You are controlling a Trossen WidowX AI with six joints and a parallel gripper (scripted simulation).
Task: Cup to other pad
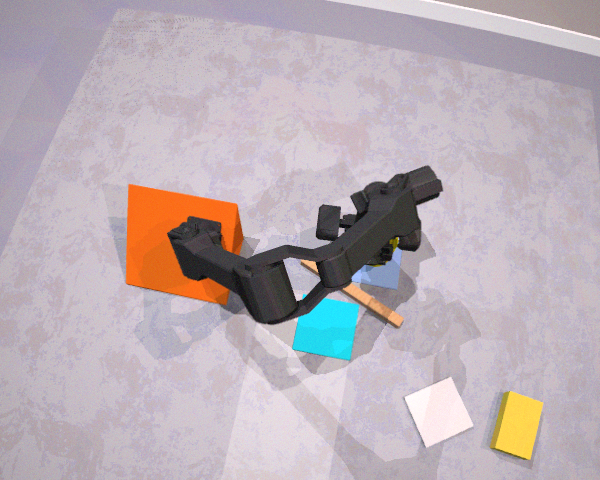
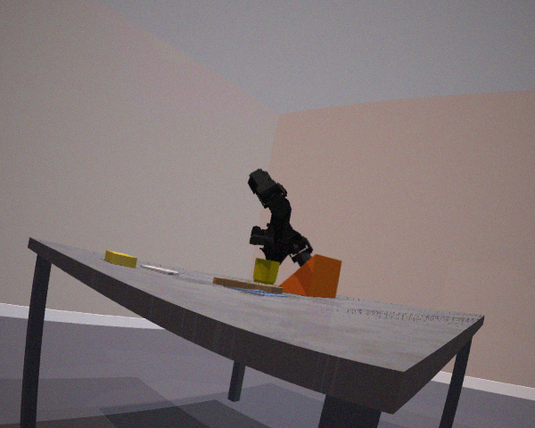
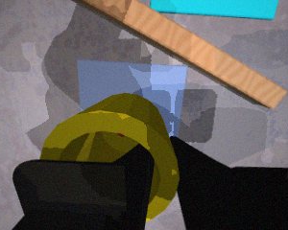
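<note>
The yellow cup (image 1: pixel 395 242) (image 2: pixel 265 270) (image 3: pixel 134 103) hangs a little above the blue pad (image 1: pixel 385 276) (image 3: pixel 106 79), roughly upright in the exterior view. My gripper (image 3: pixel 161 142) is shut on the cup's wall, with one finger inside the cup and one outside. In the top view the arm hides most of the cup. A small red marble (image 3: pixel 121 134) shows inside the cup; the rest of the inside is mostly hidden by a finger and shadow. The cyan pad (image 1: pixel 326 328) (image 3: pixel 216 6) lies flat with nothing on it.
A wooden bar (image 1: pixel 372 303) (image 2: pixel 240 283) (image 3: pixel 202 48) lies diagonally between the blue and cyan pads. A large orange wedge (image 1: pixel 181 206) (image 2: pixel 325 276) stands by the arm's base. A white tile (image 1: pixel 439 411) (image 2: pixel 160 269) and a yellow block (image 1: pixel 517 426) (image 2: pixel 120 259) lie farther off.
</note>
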